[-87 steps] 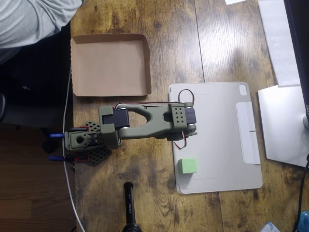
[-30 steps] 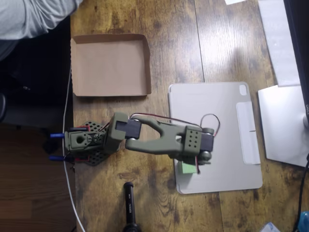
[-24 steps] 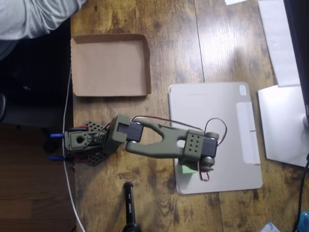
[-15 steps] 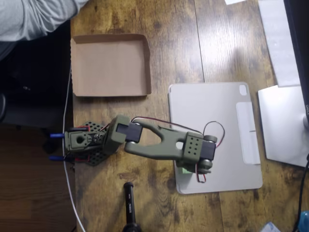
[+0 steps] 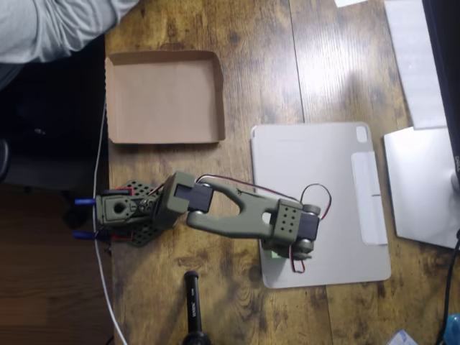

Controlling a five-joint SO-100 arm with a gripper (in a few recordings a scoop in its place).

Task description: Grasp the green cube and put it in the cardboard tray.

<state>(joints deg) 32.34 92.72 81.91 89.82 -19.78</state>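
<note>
Overhead view: your arm (image 5: 237, 219) reaches right from its base at the tabletop's left edge, out over the grey pad (image 5: 327, 172). Gripper (image 5: 293, 251) sits low above the pad's bottom-left corner. Cube (image 5: 276, 254) is right under it, just a green sliver showing at the wrist's edge. Jaws hidden beneath the wrist; you can't tell their state. Tray (image 5: 164, 97) lies near the tabletop's upper-left corner, bottom bare, well apart from the cube.

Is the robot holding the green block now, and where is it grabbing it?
Cannot tell: the arm's wrist covers the gripper and nearly all of the green cube.
</note>
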